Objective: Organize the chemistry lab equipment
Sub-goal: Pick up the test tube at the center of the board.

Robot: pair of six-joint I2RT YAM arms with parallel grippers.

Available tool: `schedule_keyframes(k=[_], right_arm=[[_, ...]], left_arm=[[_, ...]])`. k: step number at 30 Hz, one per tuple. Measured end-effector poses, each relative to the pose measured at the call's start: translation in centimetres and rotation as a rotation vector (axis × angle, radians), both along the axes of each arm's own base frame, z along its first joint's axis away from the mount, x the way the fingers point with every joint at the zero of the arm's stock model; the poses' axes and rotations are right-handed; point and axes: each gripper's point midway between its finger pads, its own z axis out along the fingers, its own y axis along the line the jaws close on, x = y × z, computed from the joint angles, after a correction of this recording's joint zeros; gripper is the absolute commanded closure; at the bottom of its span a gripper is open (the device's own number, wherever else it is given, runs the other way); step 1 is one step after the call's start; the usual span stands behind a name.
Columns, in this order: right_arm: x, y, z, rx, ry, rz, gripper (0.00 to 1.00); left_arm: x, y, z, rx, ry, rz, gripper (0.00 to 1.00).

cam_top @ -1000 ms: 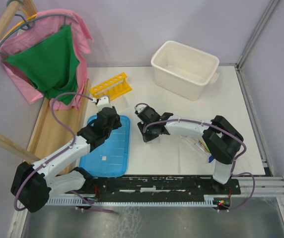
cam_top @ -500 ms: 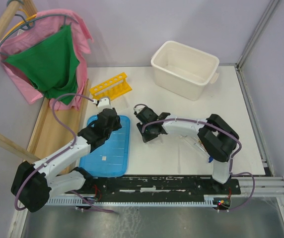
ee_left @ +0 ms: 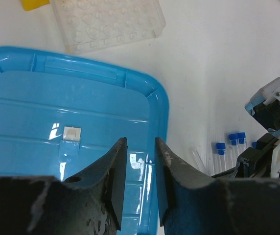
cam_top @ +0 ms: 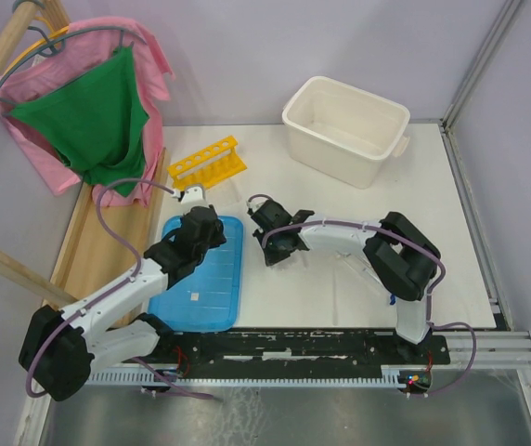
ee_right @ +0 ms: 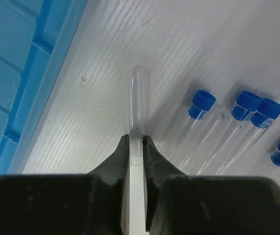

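Observation:
My right gripper [ee_right: 136, 142] is shut on a clear tube [ee_right: 137, 95] that sticks out forward from the jaws, low over the white table. Several blue-capped tubes [ee_right: 201, 105] lie on the table just right of it. In the top view the right gripper [cam_top: 275, 249] is beside the blue lid's right edge. My left gripper [ee_left: 140, 147] is open and empty above the blue ribbed lid [ee_left: 42, 112]. The yellow tube rack [cam_top: 208, 160] stands at the back. Thin blue-capped tubes [cam_top: 388, 293] lie partly hidden under the right arm. Flasks and tongs are out of view.
A large white tub [cam_top: 344, 125] stands at the back right. A clear well plate [ee_left: 105, 22] lies between the lid and the rack. Pink and green cloths [cam_top: 89, 111] hang on a wooden frame at the left. A metal rail [cam_top: 474, 214] lines the table's right edge.
My right gripper has come down a little and closed on the clear tube. The left arm has barely moved.

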Motion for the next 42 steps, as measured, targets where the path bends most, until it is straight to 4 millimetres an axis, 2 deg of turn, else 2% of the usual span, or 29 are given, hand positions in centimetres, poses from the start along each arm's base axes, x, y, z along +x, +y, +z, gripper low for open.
schedule_keyframes(k=[7,10,12,18,20,28,33,42], right_arm=[[-0.4,0.7,0.1,0.014,-0.021,0.019,0.95],[-1.7,0.4,0.6,0.032,-0.058,0.039,0.95],[-2.9,0.1,1.6,0.047,-0.096,0.062,0.95],[-6.0,1.0,6.9,0.197,-0.302,0.147,0.94],[-6.7,1.0,7.6,0.226,-0.348,0.161,0.94],[-7.9,-0.6,7.2,0.195,-0.482,0.141,0.94],[-8.0,-0.6,7.6,0.190,-0.555,0.117,0.93],[-8.0,-0.3,8.5,0.200,-0.617,0.090,0.93]], left_arm=[[-0.5,0.1,-0.5,-0.007,0.011,-0.004,0.63],[-0.7,-0.4,-0.5,-0.026,0.017,-0.026,0.63],[-0.9,-0.9,-0.4,-0.047,0.022,-0.047,0.62],[-1.3,-3.4,0.3,-0.167,0.032,-0.128,0.61],[-1.6,-4.3,0.5,-0.213,0.035,-0.158,0.61],[-3.9,-6.9,0.6,-0.393,0.082,-0.264,0.59],[-5.5,-7.8,0.8,-0.479,0.107,-0.315,0.58],[-8.0,-8.4,-1.8,-0.560,0.206,-0.351,0.58]])
